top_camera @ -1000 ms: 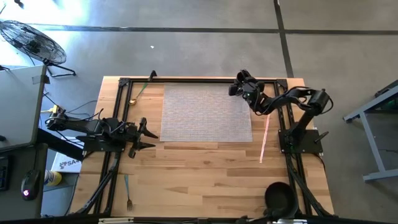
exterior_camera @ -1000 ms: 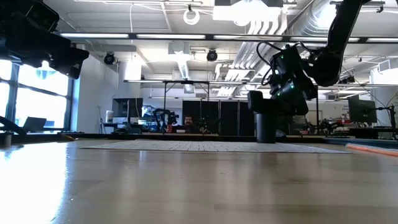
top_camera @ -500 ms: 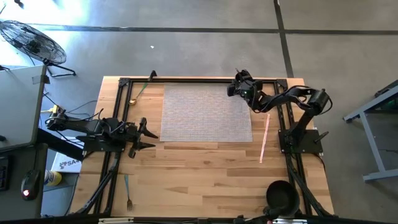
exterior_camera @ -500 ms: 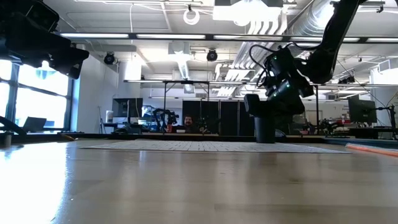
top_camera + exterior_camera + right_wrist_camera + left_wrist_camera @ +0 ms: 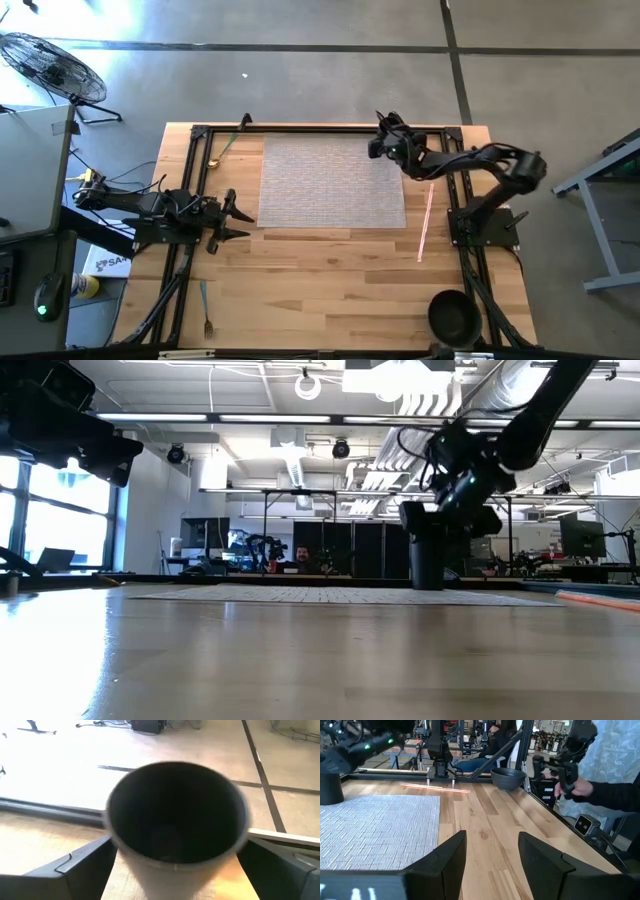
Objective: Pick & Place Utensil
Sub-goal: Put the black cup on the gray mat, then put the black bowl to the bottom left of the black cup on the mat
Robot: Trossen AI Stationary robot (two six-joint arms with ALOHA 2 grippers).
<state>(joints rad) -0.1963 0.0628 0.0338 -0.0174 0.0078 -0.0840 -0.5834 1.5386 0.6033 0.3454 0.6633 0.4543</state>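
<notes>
A dark round cup (image 5: 425,560) stands upright on the grey woven placemat (image 5: 330,185), at its far right corner. My right gripper (image 5: 388,140) hovers over the cup, open. In the right wrist view I look down into the cup's mouth (image 5: 177,815), with one finger on each side of it; I see no contact. A pink stick (image 5: 425,220) lies on the wood to the right of the mat. A green-handled spoon (image 5: 225,148) lies at the far left, and a teal-handled fork (image 5: 205,310) at the near left. My left gripper (image 5: 235,215) waits open, left of the mat.
A black bowl (image 5: 452,315) sits at the near right corner. Black frame rails (image 5: 300,130) run along the far edge and both sides. Bare wood lies between the mat and the near edge. A person's hand (image 5: 570,785) holds a controller beyond the table's near edge.
My right arm's elbow has swung out toward the table's right edge. Its gripper has stayed over the cup at the mat's far right corner, turning a little. My left arm has kept still.
</notes>
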